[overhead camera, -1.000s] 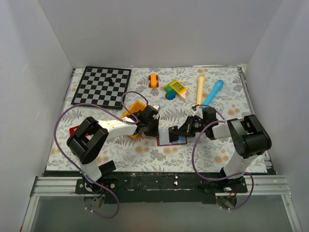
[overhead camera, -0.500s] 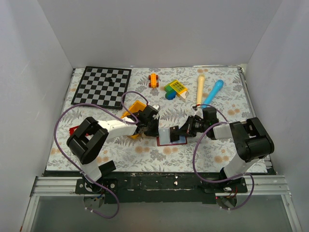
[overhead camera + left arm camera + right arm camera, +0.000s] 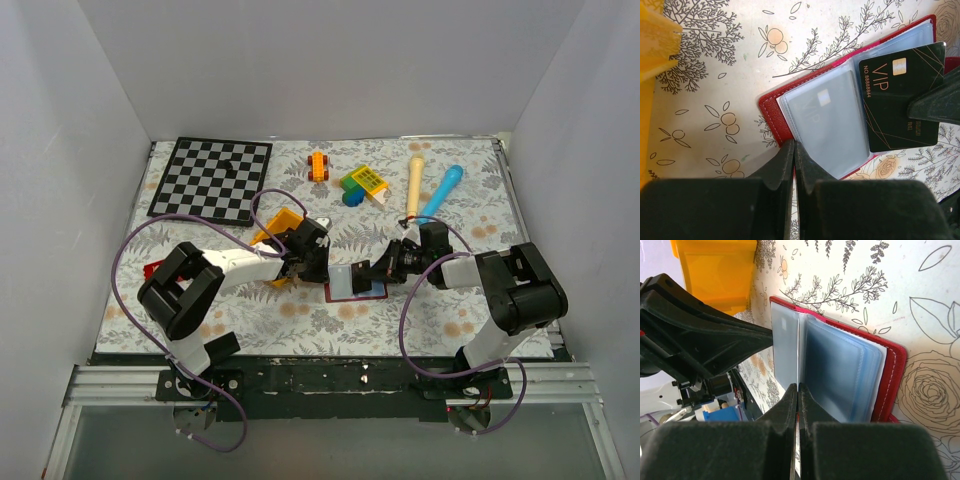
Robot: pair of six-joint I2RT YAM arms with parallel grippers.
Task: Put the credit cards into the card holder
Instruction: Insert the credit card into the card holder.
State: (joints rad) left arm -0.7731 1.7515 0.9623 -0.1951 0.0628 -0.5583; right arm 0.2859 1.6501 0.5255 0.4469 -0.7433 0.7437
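The right gripper (image 3: 797,389) is clamped on a black VIP credit card (image 3: 900,100), holding it over the open maroon card holder (image 3: 771,111), which lies on the flowered tablecloth (image 3: 715,125) between the arms. The left gripper (image 3: 793,150), its jaws pressed together, sits at the holder's edge, apparently steadying it. Insertion looks to be the step in hand. Next, the card's edge must find the mouth of a free pale blue pocket (image 3: 835,370) and slide in.

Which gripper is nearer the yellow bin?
Left. The left gripper grips the card holder beside the yellow bin; the right gripper, holding a credit card, sits across the holder.
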